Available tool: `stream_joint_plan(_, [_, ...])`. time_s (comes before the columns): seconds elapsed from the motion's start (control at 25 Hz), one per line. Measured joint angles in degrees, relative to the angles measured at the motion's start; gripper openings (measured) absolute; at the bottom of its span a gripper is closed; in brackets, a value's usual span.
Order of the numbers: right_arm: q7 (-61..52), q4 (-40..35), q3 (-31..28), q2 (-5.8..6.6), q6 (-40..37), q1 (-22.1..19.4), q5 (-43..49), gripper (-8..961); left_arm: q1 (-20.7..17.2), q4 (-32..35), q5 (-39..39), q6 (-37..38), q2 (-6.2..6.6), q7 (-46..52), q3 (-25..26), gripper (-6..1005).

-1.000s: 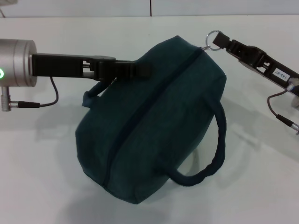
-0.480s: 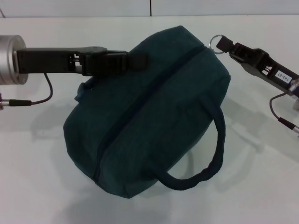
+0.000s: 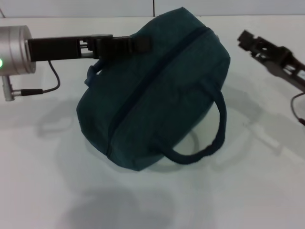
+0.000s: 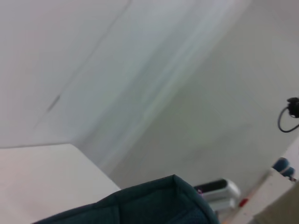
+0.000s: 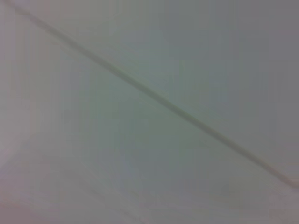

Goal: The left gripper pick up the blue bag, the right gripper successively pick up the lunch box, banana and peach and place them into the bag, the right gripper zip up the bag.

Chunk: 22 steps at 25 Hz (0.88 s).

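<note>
The blue bag (image 3: 157, 90), dark teal with its zipper line closed along the top, hangs tilted over the white table. My left gripper (image 3: 142, 44) reaches in from the left and is shut on the bag's upper edge. One loop handle (image 3: 212, 136) droops at the bag's right side, another (image 3: 93, 74) pokes out on the left. My right gripper (image 3: 246, 38) hovers to the right of the bag, apart from it, with nothing seen in it. The left wrist view catches only a corner of the blue bag (image 4: 154, 200). Lunch box, banana and peach are out of view.
The white table (image 3: 47, 181) spreads around and under the bag. A thin black cable (image 3: 50, 88) loops below the left arm's silver wrist (image 3: 14, 50). Another cable (image 3: 298, 102) hangs from the right arm. The right wrist view holds only a grey surface crossed by a dark diagonal line.
The right gripper has drawn back to the right, and the zipper ring it held no longer shows. The left gripper and bag shifted right and slightly up.
</note>
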<state>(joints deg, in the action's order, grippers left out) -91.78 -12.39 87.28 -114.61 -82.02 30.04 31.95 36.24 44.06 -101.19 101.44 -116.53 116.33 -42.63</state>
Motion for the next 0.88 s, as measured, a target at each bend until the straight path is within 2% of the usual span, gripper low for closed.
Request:
stream_joint_plan(0.04, [0.1,0.4,-1.9,0.57,0.1,-1.1,0.1,309,0.1,-0.2,-0.2,-0.8,-0.06,-0.1,-0.1,53])
stream_joint_plan(0.24, [0.8,0.0,-4.2,1.98,-0.2,-4.4,0.2,417,2.2,-4.7,-1.0,-7.4,-0.29,-0.6,-0.1,54])
stream_joint_plan(0.32, [0.9,-0.1,-4.7,2.48,-0.6,-5.6,0.1,460,3.4,-6.6,-1.3,-10.6,-0.93,-1.7,-0.2,54])
stream_joint_plan(0.48, [1.6,-0.2,-5.8,2.56,-2.0,-6.5,0.4,595,4.3,-7.7,-3.1,-16.1,-2.55,-3.4,-0.4,54])
stream_joint_plan(0.68, [2.2,-0.2,-5.8,2.34,-2.9,-6.6,0.4,764,4.7,-7.9,-2.9,-19.6,-2.86,-3.6,-2.9,53])
stream_joint_plan(0.84, [2.8,-0.2,-5.6,2.25,-4.0,-6.6,0.7,874,4.3,-8.2,-0.2,-20.6,-2.89,-3.9,-2.8,181])
stream_joint_plan(0.88, [3.1,-0.2,-5.6,2.28,-4.7,-6.6,1.0,874,4.1,-8.4,0.8,-20.7,-2.83,-3.9,-2.7,213])
